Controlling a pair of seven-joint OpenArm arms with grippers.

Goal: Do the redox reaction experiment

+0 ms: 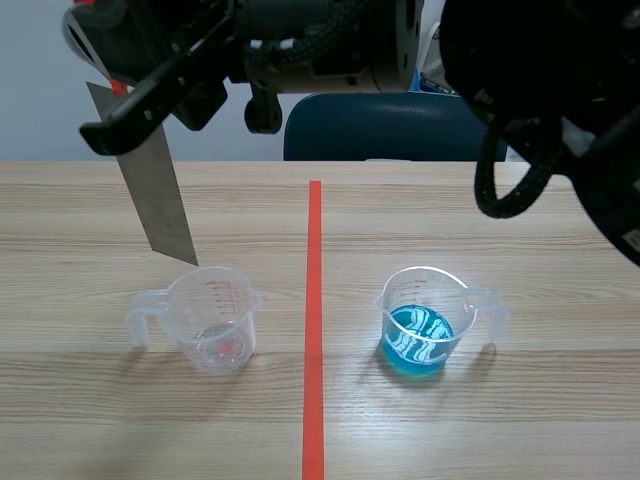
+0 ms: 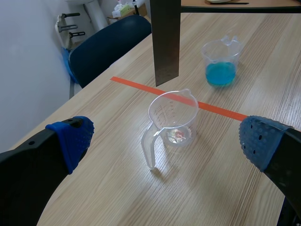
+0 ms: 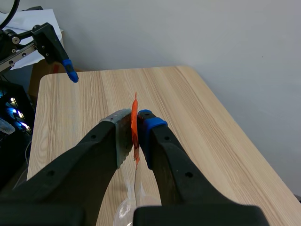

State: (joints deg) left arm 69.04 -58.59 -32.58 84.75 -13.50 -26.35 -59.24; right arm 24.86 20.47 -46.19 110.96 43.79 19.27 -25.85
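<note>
The right gripper [image 3: 134, 123] pinches the thin grey metal strip [image 1: 156, 195], probably stiff, light and slick, by the orange piece at its top end; the left gripper [image 2: 162, 136] stands wide apart.

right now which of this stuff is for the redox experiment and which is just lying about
For the job:
- metal strip, held in the right gripper
- clear cup near the strip's lower tip
- cup of blue liquid across the tape line

Just there:
- blue chair behind the table
</note>
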